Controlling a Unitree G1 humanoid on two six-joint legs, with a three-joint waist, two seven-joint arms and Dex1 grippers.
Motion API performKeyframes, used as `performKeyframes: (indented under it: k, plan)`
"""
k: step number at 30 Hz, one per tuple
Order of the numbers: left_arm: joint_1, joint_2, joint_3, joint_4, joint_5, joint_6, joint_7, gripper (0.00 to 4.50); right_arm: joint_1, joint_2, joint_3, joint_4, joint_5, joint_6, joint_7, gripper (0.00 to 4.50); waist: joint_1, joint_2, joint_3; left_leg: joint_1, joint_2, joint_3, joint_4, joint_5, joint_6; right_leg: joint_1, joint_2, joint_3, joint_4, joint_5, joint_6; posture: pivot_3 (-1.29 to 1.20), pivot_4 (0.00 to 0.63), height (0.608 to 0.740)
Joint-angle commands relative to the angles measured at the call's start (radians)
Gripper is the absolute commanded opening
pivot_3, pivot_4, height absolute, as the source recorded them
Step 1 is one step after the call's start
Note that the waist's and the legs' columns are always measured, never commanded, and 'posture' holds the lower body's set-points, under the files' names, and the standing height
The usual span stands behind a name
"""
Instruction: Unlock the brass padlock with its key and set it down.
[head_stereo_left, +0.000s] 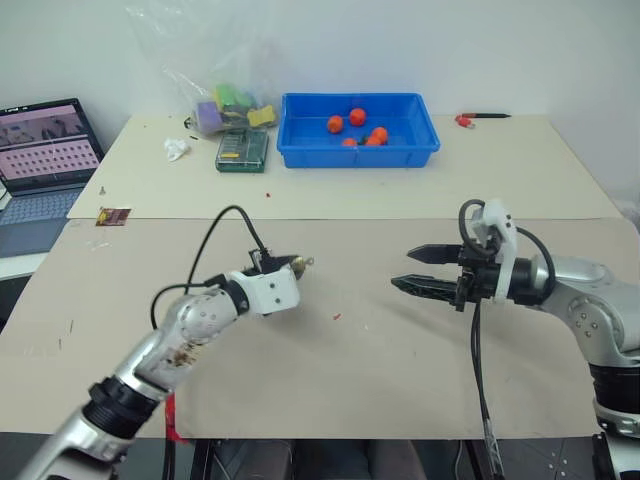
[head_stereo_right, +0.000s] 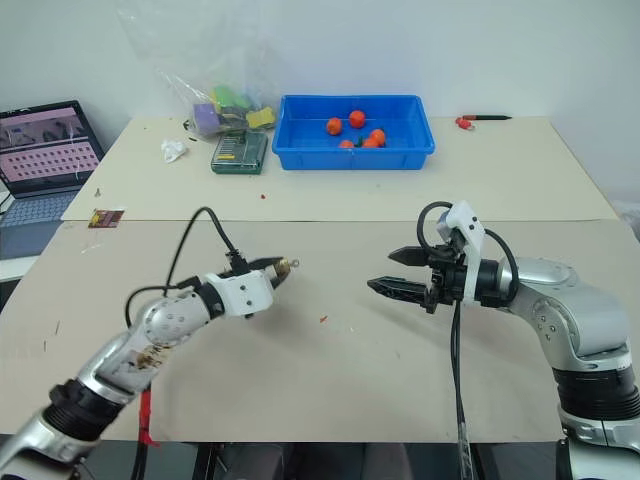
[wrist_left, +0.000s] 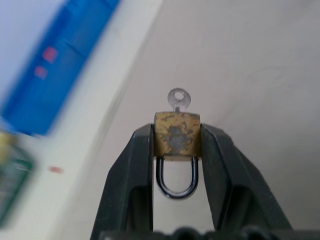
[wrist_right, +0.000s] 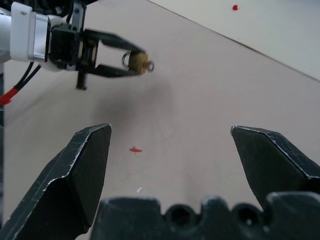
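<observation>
Now holding brass padlock (wrist_left: 177, 134) tight in left end effector (wrist_left: 176, 137), key (wrist_left: 177, 100) sticking out toward wide-open right end effector (wrist_right: 170, 137) at 3 o'clock; next, pinch and turn key.

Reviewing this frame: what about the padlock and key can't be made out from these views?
- Brass padlock: whether the shackle is released; the left gripper jaws cover both sides of the body in the left wrist view.
- Key: its blade is buried in the lock, so its turn is unreadable.
- In the eye views, the padlock is too small for detail.
- Blue bin: blurred in the left wrist view.
</observation>
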Motion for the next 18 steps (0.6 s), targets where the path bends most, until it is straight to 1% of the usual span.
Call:
performKeyframes:
  k: [1, 4, 7, 13, 18]
  plan:
    - [-0.011, 0.017, -0.006, 0.037, 0.151, -0.352, 0.101, 0.84, -0.051, 0.046, -0.042, 0.013, 0.091, 0.043, -0.001, 4.50, 0.000, 0.000, 0.000, 0.000, 0.001, 0.000, 0.000, 0.000, 0.000, 0.000, 0.000, 0.000, -0.001, 0.000, 0.000, 0.00, 0.150, 0.740]
    - [0.005, 0.001, 0.024, 0.063, 0.158, -0.433, 0.113, 0.84, -0.058, 0.054, -0.022, 0.006, 0.104, 0.053, 0.011, 4.50, 0.004, 0.000, 0.000, -0.001, 0.001, 0.000, 0.000, 0.000, 0.000, -0.001, 0.000, 0.000, -0.001, 0.001, 0.001, 0.00, 0.150, 0.740]
    - [0.016, -0.017, 0.041, 0.053, 0.135, -0.494, 0.107, 0.84, -0.062, 0.070, 0.001, -0.011, 0.118, 0.056, 0.016, 4.50, 0.004, 0.000, 0.000, -0.001, 0.001, 0.000, 0.001, 0.000, 0.001, -0.001, 0.000, 0.000, 0.001, 0.001, 0.001, 0.00, 0.150, 0.740]
    - [0.069, -0.050, 0.062, 0.016, 0.115, -0.545, 0.086, 0.84, -0.011, 0.076, 0.018, -0.080, 0.130, 0.030, 0.048, 4.50, 0.001, 0.000, 0.000, 0.000, 0.001, 0.002, 0.001, -0.001, 0.001, -0.001, 0.001, 0.000, 0.002, 0.001, 0.001, 0.00, 0.150, 0.740]
    - [0.081, -0.084, 0.078, 0.014, 0.108, -0.538, 0.063, 0.84, 0.023, 0.090, 0.024, -0.116, 0.134, 0.023, 0.051, 4.50, 0.003, 0.000, 0.000, 0.000, 0.001, 0.002, 0.002, -0.001, 0.002, -0.001, 0.000, -0.001, 0.002, 0.001, 0.001, 0.00, 0.150, 0.740]
